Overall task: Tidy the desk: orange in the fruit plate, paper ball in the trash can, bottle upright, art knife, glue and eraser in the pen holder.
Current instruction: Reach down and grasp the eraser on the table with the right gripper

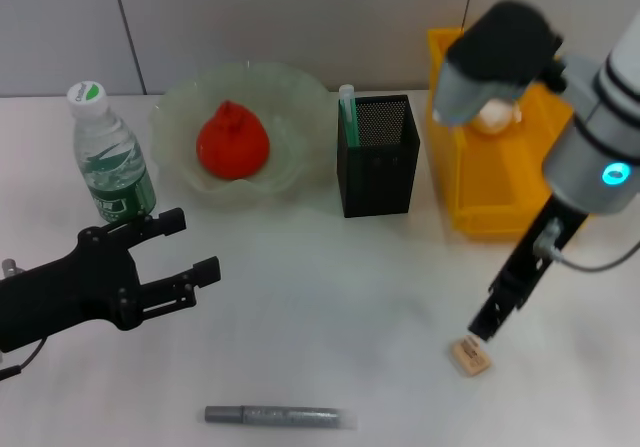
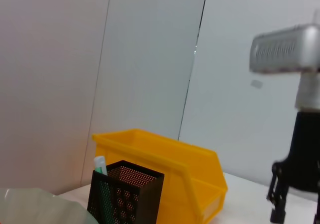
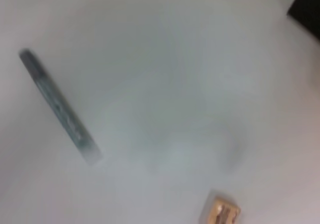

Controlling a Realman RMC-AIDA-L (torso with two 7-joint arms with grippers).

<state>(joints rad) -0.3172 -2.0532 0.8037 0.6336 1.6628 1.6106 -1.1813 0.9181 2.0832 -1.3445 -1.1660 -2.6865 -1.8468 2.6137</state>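
Note:
The eraser lies on the desk at the front right. My right gripper hangs just above it, tilted down, fingers apart and holding nothing. The glue lies flat near the front edge. The orange rests in the fruit plate. The bottle stands upright at the left. The art knife stands in the pen holder. The paper ball sits inside the trash can. My left gripper hovers open and empty at the front left.
The trash can stands right beside the pen holder along the back wall. My right arm's bulk reaches over the trash can. Bare tabletop lies between the two grippers.

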